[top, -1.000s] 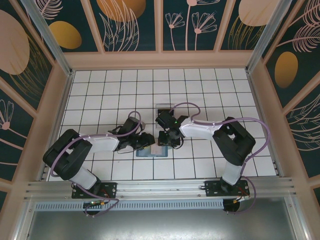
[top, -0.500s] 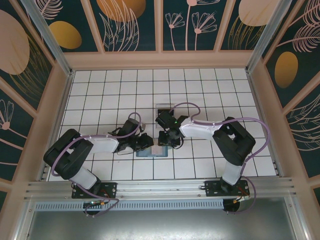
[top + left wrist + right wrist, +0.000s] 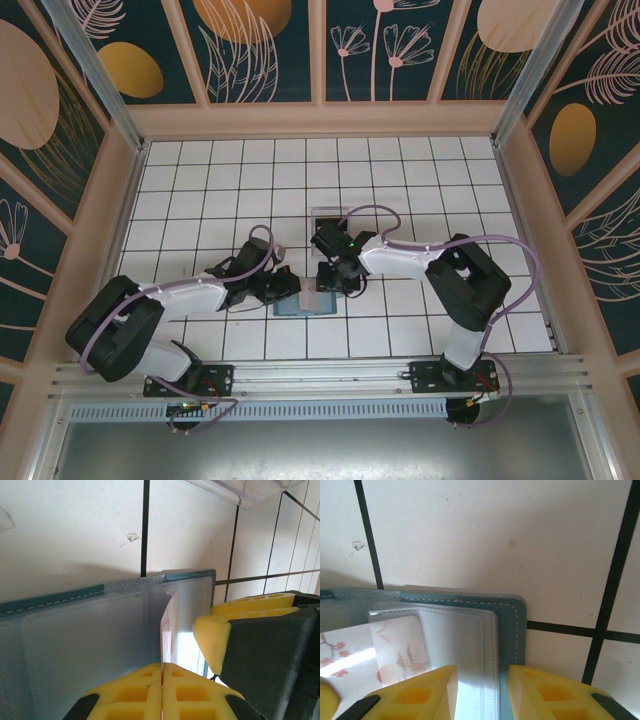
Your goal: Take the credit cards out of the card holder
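Note:
The card holder (image 3: pixel 300 309) lies open on the white tiles, teal outside (image 3: pixel 510 625) and grey-blue inside (image 3: pixel 75 645). My left gripper (image 3: pixel 162 666) is shut on the near edge of a thin pale credit card (image 3: pixel 167 625), which stands edge-on and rises out of a pocket. In the top view the left gripper (image 3: pixel 288 288) is at the holder's left side. My right gripper (image 3: pixel 482 672) is open; its yellow fingers rest astride the holder's right border. A credit card (image 3: pixel 397 647) with a pink print shows beside them. The right gripper (image 3: pixel 336 284) sits over the holder's right part.
A clear plastic tray (image 3: pixel 328 218) stands about one tile behind the two grippers; its corner (image 3: pixel 240 487) shows at the top of the left wrist view. The right gripper's finger (image 3: pixel 235 630) is close beside the held card. Open tiled floor surrounds the holder inside wooden walls.
My left gripper has closed onto the card's edge. The left arm has leaned farther left. The right arm has stayed in place.

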